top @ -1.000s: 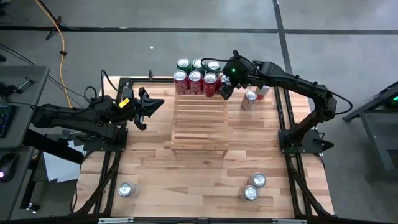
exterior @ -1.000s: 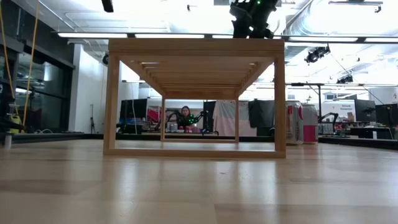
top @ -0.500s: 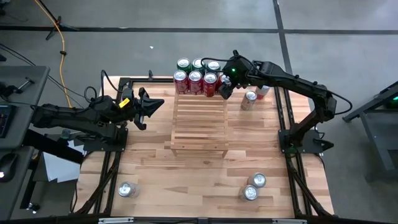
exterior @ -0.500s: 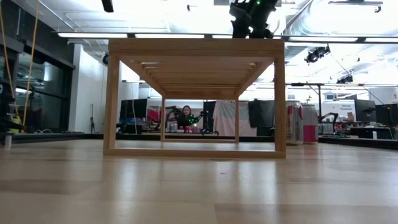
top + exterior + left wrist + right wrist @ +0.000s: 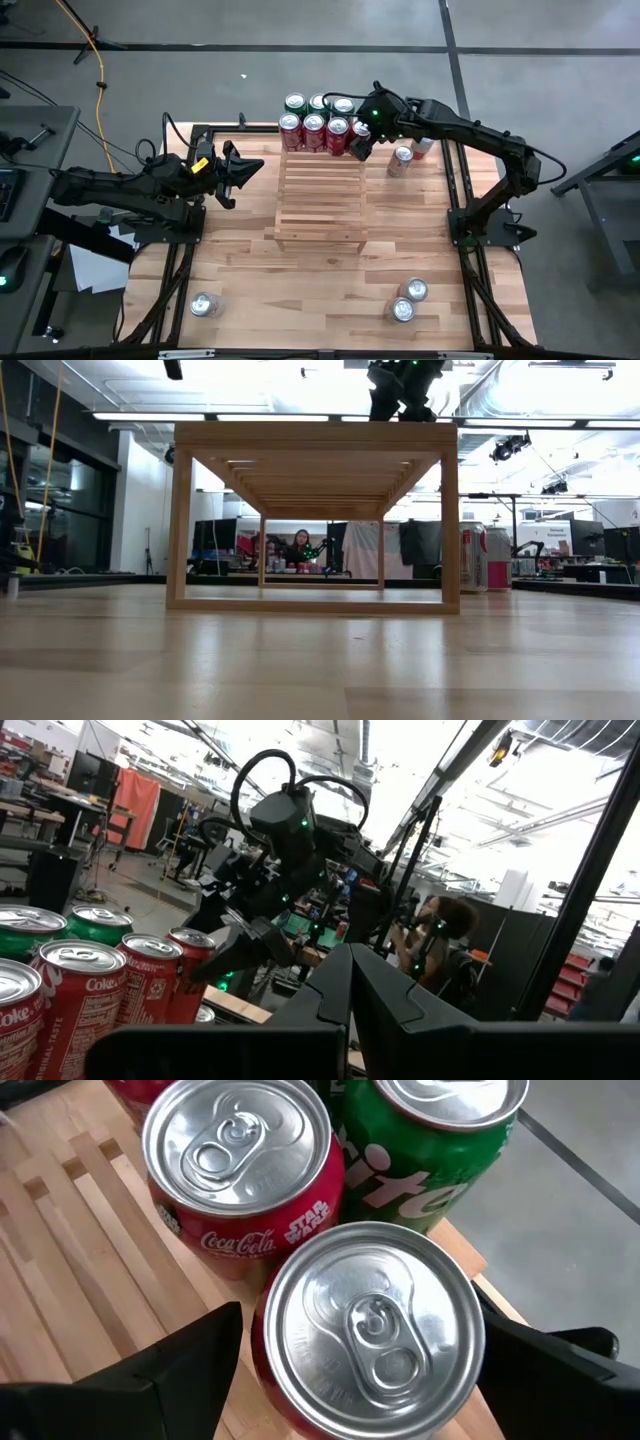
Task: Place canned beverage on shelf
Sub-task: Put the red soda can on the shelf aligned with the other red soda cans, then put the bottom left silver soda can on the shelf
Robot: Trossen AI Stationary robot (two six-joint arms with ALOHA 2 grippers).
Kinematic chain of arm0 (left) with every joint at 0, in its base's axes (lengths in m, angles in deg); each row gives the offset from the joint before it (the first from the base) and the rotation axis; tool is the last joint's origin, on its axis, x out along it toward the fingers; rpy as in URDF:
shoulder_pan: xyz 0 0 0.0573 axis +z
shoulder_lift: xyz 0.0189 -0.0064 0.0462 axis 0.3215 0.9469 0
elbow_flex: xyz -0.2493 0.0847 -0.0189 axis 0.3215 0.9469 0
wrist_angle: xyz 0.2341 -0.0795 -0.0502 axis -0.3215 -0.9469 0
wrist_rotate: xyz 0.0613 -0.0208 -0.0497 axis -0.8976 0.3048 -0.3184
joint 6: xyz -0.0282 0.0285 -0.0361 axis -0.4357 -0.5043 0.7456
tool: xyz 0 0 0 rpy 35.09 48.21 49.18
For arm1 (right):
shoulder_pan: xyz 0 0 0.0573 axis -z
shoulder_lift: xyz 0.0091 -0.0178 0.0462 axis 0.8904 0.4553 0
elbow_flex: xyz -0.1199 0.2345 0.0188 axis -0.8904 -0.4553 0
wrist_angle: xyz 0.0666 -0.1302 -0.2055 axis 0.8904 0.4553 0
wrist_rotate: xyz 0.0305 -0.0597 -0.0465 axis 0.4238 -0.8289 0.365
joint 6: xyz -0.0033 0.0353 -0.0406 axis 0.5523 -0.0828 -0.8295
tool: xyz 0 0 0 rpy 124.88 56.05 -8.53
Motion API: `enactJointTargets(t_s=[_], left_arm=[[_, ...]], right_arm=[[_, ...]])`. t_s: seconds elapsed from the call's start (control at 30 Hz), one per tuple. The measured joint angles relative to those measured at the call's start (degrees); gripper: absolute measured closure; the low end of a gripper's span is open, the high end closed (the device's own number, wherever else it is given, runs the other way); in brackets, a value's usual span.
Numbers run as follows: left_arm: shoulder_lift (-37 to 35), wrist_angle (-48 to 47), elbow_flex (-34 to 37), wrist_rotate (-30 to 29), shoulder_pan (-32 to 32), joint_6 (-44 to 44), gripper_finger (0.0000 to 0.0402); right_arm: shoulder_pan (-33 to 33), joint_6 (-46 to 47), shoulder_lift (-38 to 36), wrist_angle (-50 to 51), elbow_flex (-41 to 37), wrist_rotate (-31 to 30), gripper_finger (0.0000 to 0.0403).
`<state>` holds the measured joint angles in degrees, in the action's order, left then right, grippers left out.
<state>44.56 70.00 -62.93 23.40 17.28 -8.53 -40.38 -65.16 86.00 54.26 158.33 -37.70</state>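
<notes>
Shelf (image 5: 321,196) is sitting mid-table, cans crowding its far end. Right gripper (image 5: 350,1370) is straddling a red can (image 5: 367,1330) there, fingers wide and clear; lifting straight up avoids toppling neighbours. Left gripper (image 5: 243,167), closed, is waiting beside the shelf.

cans (image 5: 318,122) crowd the shelf's (image 5: 321,196) far end, slats nearer bare
</notes>
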Motion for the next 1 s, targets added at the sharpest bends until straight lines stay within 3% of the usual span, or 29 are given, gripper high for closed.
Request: enactJointTargets(t_s=[0.27, 0.57, 1.0], left_arm=[[0.00, 0.00, 0.00, -0.02, 0.00, 0.00, 0.0401], [0.00, 0.01, 0.01, -0.04, 0.00, 0.00, 0.0401], [-0.01, 0.02, 0.02, -0.04, 0.00, 0.00, 0.0401]], right_arm=[[0.17, -1.04, -0.53, 0.66, 0.11, 0.04, 0.0050], [0.34, -4.24, -0.56, 3.79, 5.48, 0.01, 0.0050], [-0.28, -6.71, -1.37, 20.12, 15.09, -0.06, 0.0050]])
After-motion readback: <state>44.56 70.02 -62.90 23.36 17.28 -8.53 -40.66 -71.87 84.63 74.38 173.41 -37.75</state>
